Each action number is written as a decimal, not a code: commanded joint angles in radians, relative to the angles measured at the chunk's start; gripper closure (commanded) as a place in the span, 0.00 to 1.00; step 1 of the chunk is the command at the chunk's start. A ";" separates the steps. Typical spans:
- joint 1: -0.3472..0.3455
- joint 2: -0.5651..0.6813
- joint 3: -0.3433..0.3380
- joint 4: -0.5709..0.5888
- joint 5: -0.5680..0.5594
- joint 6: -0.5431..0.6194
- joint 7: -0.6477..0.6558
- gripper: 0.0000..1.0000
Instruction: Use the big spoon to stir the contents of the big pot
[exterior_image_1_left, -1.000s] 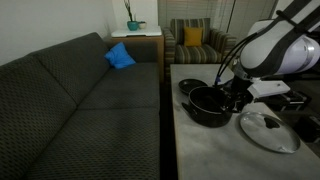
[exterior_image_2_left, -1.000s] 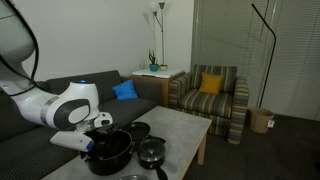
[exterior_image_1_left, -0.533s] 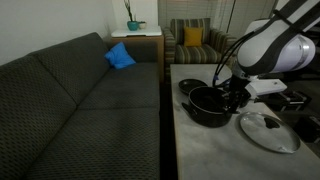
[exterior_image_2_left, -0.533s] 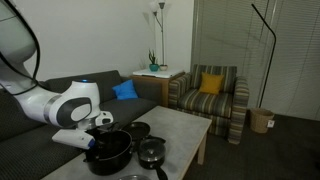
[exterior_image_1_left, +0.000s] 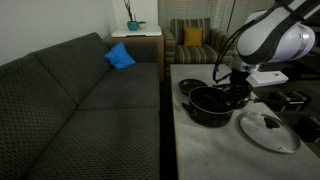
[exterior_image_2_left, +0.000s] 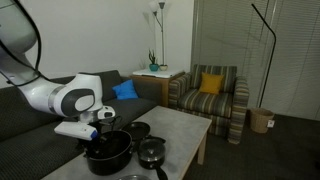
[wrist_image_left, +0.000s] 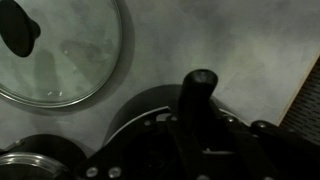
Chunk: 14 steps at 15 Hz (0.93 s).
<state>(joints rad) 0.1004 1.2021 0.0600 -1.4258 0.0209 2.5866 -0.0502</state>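
Where the room is seen whole, in both exterior views, the far left is a dark, coarsely woven sofa (exterior_image_1_left: 80, 100) with a blue cushion (exterior_image_1_left: 120, 56) on it. Next comes a striped armchair (exterior_image_1_left: 212, 45) holding a yellow cushion (exterior_image_1_left: 192, 37), then the pale, marbled table (exterior_image_1_left: 200, 150). On that table sits the big pot (exterior_image_1_left: 210, 105), round, wide and matte black. A black frying pan stands just beside it on the far side, and a round glass lid (exterior_image_1_left: 268, 130) with a steel rim lies flat to its right. My claw (exterior_image_1_left: 237, 90) hangs over the right side of the big pot, under my bulky white arm (exterior_image_1_left: 270, 40).

An exterior view from the opposite side adds things hidden in the first: a small shiny-topped pot (exterior_image_2_left: 152, 152) near the big pot, a tall floor lamp (exterior_image_2_left: 160, 12) and a bin (exterior_image_2_left: 262, 121) on the floor at the far right.

Only the wrist view shows the tool. From left, the lid's black knob (wrist_image_left: 18, 30), clear glass, then the big spoon (wrist_image_left: 200, 90), whose smooth, dark, round-ended handle rises from between my fingers. I am clenched on that handle, though the dark metal around it blurs the fingertips.
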 joint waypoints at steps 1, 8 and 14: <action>0.020 -0.129 -0.020 -0.063 -0.064 -0.214 -0.020 0.93; 0.050 -0.218 0.001 0.016 -0.162 -0.696 -0.126 0.93; 0.086 -0.173 -0.021 0.063 -0.245 -0.635 -0.064 0.93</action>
<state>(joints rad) 0.1743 0.9997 0.0562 -1.3852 -0.1951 1.8937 -0.1427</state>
